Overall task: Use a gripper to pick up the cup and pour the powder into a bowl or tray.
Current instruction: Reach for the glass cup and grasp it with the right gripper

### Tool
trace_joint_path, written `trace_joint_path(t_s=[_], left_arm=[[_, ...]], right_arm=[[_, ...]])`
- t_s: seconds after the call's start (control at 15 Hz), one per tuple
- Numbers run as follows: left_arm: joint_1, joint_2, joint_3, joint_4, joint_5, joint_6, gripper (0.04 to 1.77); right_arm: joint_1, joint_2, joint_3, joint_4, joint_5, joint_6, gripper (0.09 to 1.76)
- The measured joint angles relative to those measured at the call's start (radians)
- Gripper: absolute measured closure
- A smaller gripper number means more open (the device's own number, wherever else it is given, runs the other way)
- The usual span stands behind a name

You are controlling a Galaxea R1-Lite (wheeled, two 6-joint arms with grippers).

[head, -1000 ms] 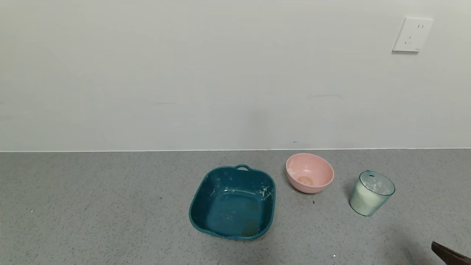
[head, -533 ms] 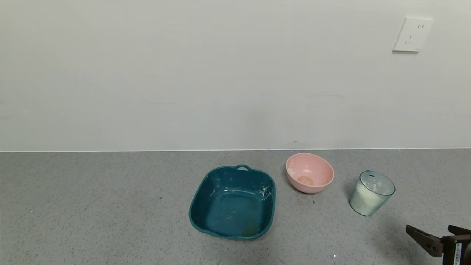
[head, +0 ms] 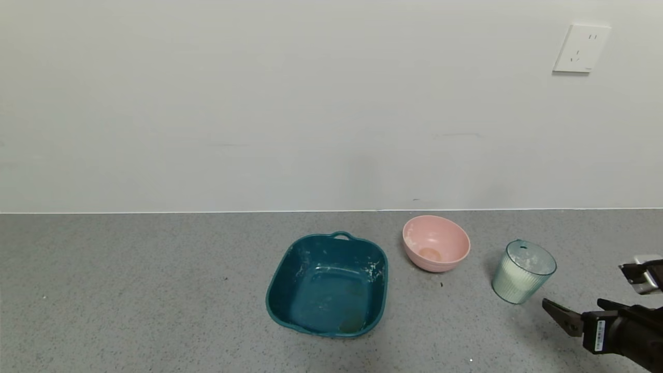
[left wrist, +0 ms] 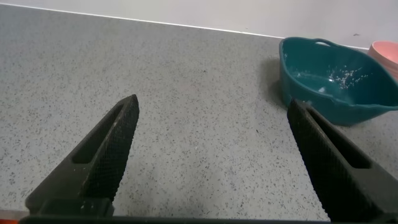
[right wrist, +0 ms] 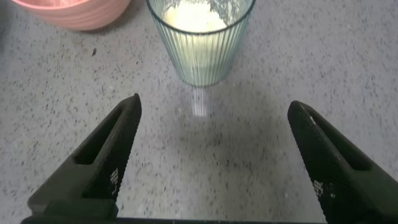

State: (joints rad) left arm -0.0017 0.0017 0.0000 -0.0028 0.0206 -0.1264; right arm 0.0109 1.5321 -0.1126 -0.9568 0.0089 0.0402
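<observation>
The ribbed pale blue-green cup (head: 523, 272) stands upright on the grey counter at the right, with white powder (head: 518, 274) inside. The pink bowl (head: 436, 243) sits to its left. My right gripper (head: 572, 303) is open and empty, low over the counter just right of and nearer than the cup. In the right wrist view the cup (right wrist: 199, 43) with its powder (right wrist: 186, 15) stands ahead of the open gripper (right wrist: 213, 106), apart from both fingers, and the bowl (right wrist: 74, 12) shows at the edge. My left gripper (left wrist: 211, 102) is open and empty over bare counter.
A dark teal square tray (head: 327, 285) with powder smears sits left of the bowl; it also shows in the left wrist view (left wrist: 336, 87). The wall runs behind the counter, with a socket (head: 580, 49) high on the right.
My right gripper has come up from the lower right corner and moved forward and left toward the cup. The cup, bowl and tray have not moved.
</observation>
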Motion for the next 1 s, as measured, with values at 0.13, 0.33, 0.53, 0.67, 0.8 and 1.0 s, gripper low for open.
trace_joint_path(t_s=[0.13,0.33,0.53,0.67,0.8,1.0], left_arm=[[0.000,0.000,0.000,0.000,0.000,0.000,0.09],[0.000,0.000,0.000,0.000,0.000,0.000,0.09],[0.000,0.000,0.000,0.000,0.000,0.000,0.09],[0.000,0.000,0.000,0.000,0.000,0.000,0.09],[0.000,0.000,0.000,0.000,0.000,0.000,0.09],[0.000,0.000,0.000,0.000,0.000,0.000,0.09]], right_arm=[[0.001,0.096,0.030,-0.163,0.009,-0.019,0.14],[0.001,0.245,0.071,-0.412,0.030,-0.045,0.14],[0.001,0.388,0.096,-0.578,0.037,-0.078,0.14],[0.001,0.457,0.091,-0.605,0.039,-0.090,0.14],[0.000,0.491,0.075,-0.606,0.039,-0.089,0.14],[-0.002,0.514,0.037,-0.605,0.038,-0.089,0.14]])
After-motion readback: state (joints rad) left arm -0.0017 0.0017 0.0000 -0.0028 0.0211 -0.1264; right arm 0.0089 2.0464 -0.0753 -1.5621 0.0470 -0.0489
